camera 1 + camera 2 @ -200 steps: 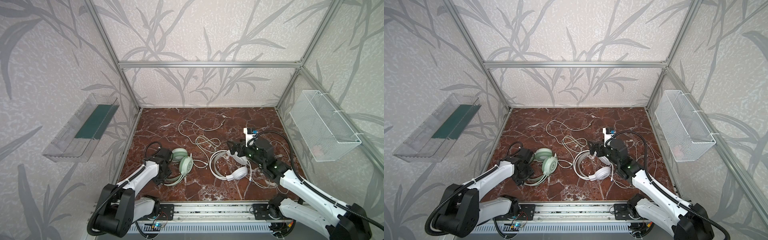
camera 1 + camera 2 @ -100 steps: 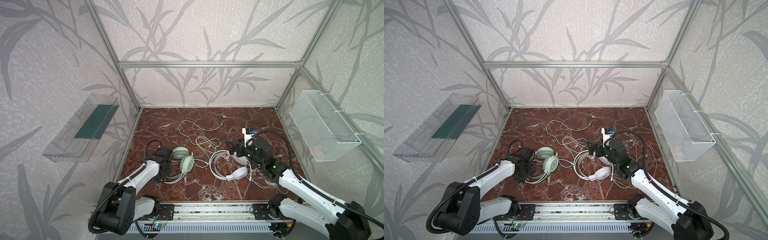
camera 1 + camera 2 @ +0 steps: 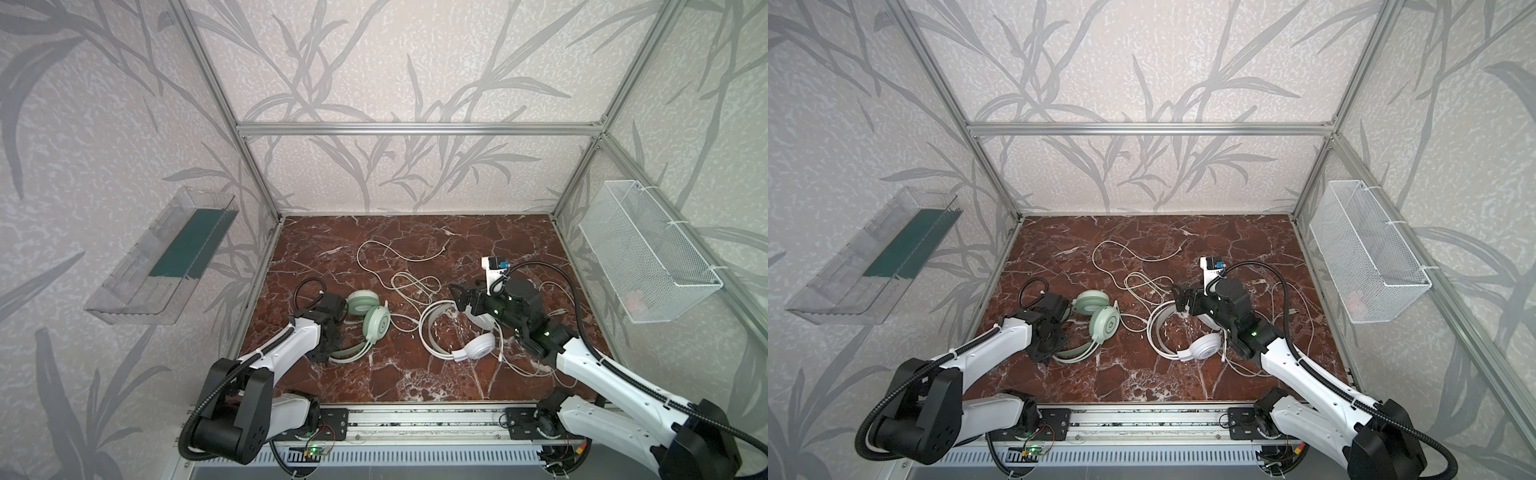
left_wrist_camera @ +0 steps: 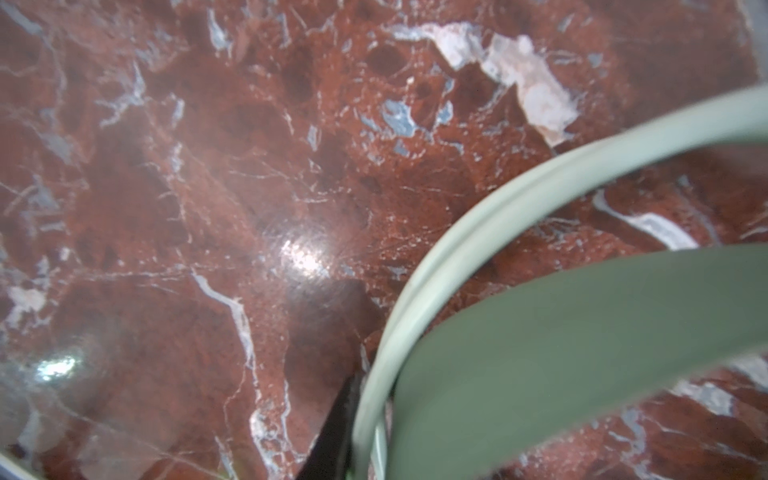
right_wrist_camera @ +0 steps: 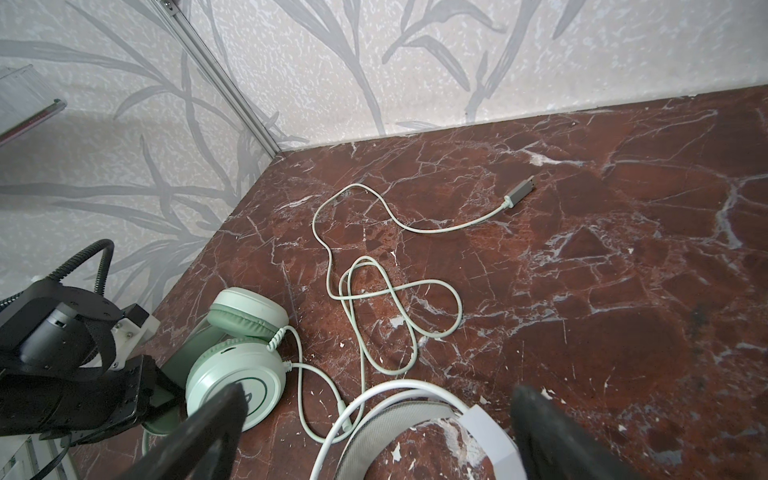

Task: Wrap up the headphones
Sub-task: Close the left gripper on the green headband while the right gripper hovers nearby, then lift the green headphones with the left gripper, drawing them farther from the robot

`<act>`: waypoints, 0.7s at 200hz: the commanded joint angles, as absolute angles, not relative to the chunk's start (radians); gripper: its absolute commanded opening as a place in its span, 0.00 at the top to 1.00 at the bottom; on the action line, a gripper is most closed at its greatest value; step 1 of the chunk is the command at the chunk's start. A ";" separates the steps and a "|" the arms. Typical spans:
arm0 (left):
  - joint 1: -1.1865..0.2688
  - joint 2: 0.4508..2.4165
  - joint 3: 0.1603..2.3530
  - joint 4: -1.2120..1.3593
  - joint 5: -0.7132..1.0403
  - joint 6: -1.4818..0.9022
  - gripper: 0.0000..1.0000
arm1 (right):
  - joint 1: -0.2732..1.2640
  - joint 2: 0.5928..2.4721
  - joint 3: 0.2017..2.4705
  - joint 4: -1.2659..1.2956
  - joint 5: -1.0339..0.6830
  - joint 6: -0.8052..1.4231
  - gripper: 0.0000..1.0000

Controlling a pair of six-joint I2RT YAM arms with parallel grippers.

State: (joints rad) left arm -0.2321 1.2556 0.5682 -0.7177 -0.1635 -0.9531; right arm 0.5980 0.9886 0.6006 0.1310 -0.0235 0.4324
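Grab stage. Left gripper (image 3: pixel 330 353) sits on the green headset (image 3: pixel 376 320) band, front-left; can't tell if it's clamped. Right gripper (image 5: pixel 374 432) is wide open over the white headset (image 3: pixel 478 347). The cable (image 5: pixel 399 299) lies loose, so next I need firm holds.

Two white arms with black joints are sitting on a silver rail (image 3: pixel 415 424).
The left arm (image 3: pixel 286 345) and right arm (image 3: pixel 602 374) are both wearing glossy white shells. A ribbed black hose (image 5: pixel 104 266) is looping back from behind the matte black fingers (image 5: pixel 216 419), a white bracket (image 3: pixel 492 272) with a blue part is sitting just behind them, and a green lamp (image 3: pixel 545 333) is glowing one joint further back.
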 commanded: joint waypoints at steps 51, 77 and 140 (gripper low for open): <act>-0.230 1.060 0.838 -1.005 -0.219 -0.863 1.00 | 0.622 1.027 0.611 0.177 -0.060 0.409 0.01; -0.229 0.967 0.951 -1.013 -0.248 -0.793 1.00 | 0.643 1.004 0.642 0.161 -0.089 0.381 0.01; -0.228 0.954 1.407 -1.065 -0.146 -0.584 1.00 | 0.674 0.936 0.685 0.208 -0.162 0.329 0.01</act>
